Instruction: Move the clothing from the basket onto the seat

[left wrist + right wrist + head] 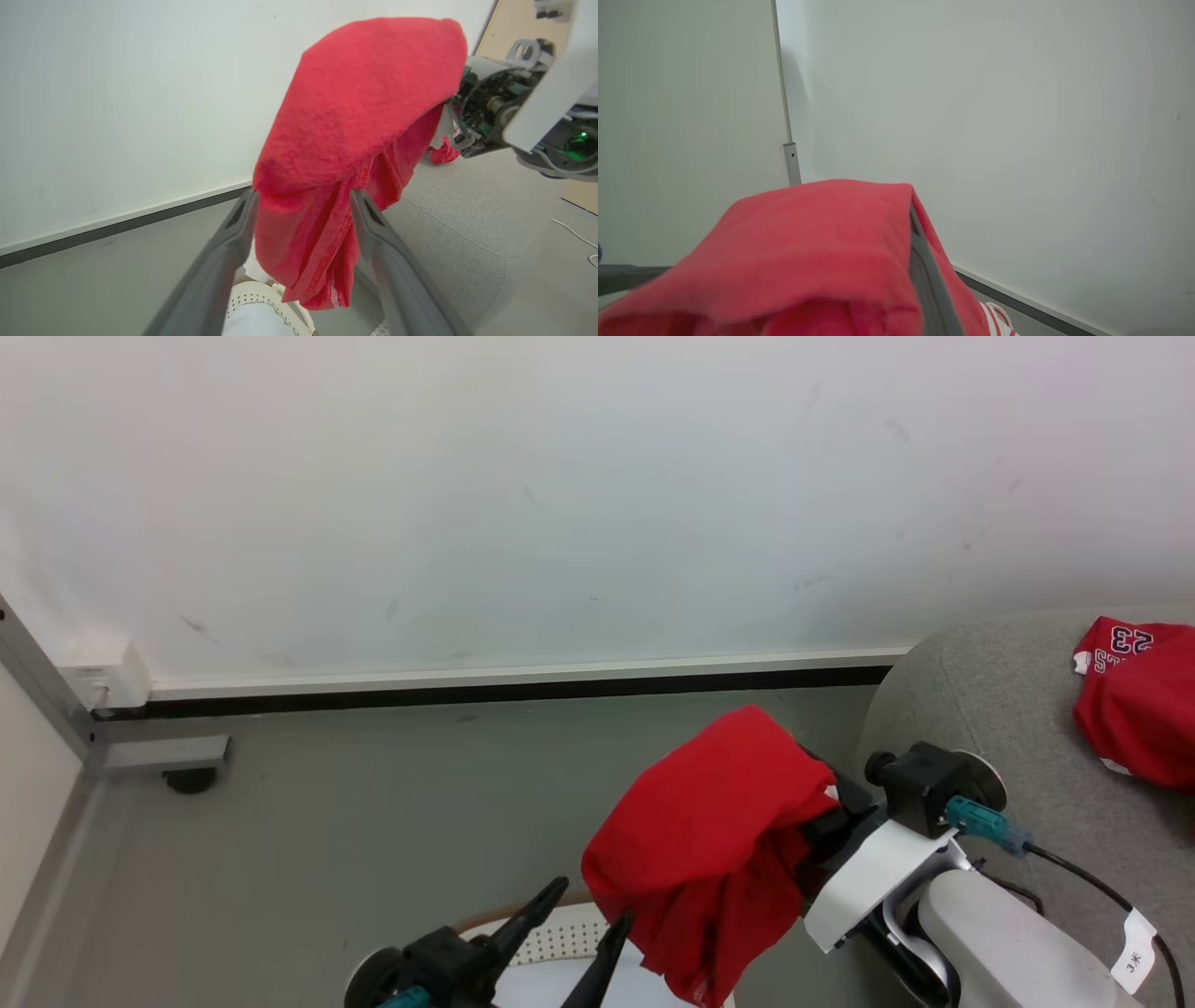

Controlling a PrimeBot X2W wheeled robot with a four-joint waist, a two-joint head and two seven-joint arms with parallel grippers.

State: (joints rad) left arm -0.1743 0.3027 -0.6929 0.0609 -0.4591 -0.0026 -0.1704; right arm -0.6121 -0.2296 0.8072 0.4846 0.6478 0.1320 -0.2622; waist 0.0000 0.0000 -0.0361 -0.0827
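Held clothing [709,840] hangs lower centre, draped over right gripper [826,821], long axis dropping twd basket [560,943] at bottom edge. Fingers buried in cloth, so we can't tell if it's clamped or just hooked. Seat [990,709] lies at frame right, on the right arm's side, w/ another garment [1134,700] on it. Left gripper [592,901] spread wide, empty, bottom centre-left.

We log the nearer garment [709,840] as bright red with white-and-red striped trim and matching red hem stitching. Second garment [1134,709]: red, dark "23" outlined in white, white trim. Seat [980,709]: grey weave. Basket [560,941]: cream-white, dotted with small round holes, brown rim. Left end effector [592,900]: black fingers.
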